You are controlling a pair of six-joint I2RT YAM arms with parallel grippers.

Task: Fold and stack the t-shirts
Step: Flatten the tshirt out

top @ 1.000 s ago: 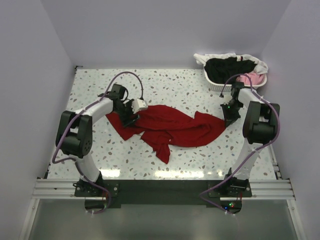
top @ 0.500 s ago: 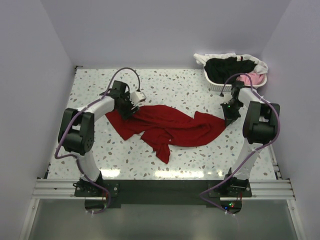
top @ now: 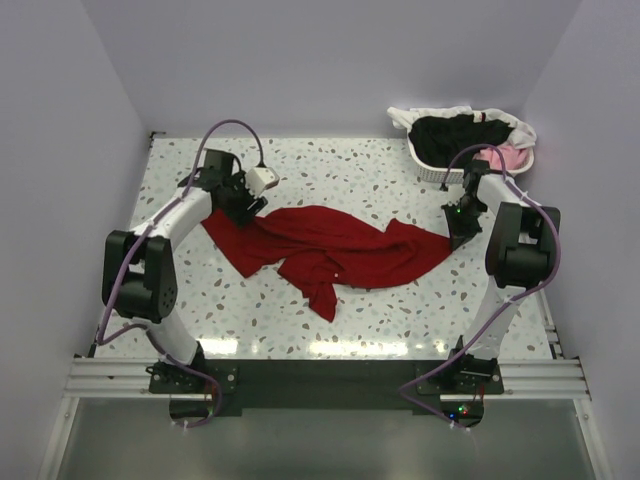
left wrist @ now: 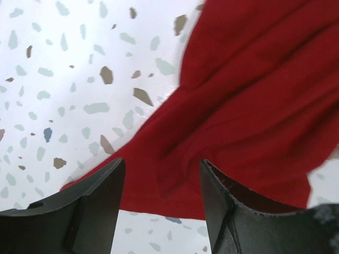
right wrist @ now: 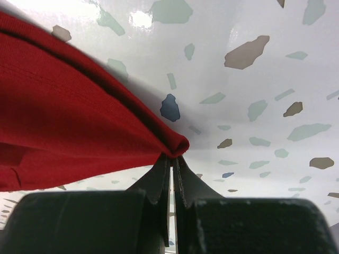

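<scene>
The dark red t-shirt (top: 330,245) lies crumpled across the middle of the table, stretched from left to right. My left gripper (top: 240,203) hovers at its far left upper edge. In the left wrist view this gripper (left wrist: 161,164) has its jaws apart, with the red cloth (left wrist: 254,95) below and between them and nothing clamped. My right gripper (top: 458,238) is at the shirt's right tip. In the right wrist view it (right wrist: 172,159) is shut on a rolled corner of the red cloth (right wrist: 69,132). Black (top: 455,135), pink (top: 508,157) and white (top: 440,113) t-shirts sit in the basket.
A white slotted basket (top: 432,172) stands at the back right corner, just behind the right arm. The speckled tabletop (top: 340,170) ends at walls on the left, back and right. The arm bases and a metal rail (top: 320,375) line the near edge.
My left arm has swung back and to the left, from over the shirt's left part to its far left edge. The shirt's left end has shifted slightly left. The right arm has not moved.
</scene>
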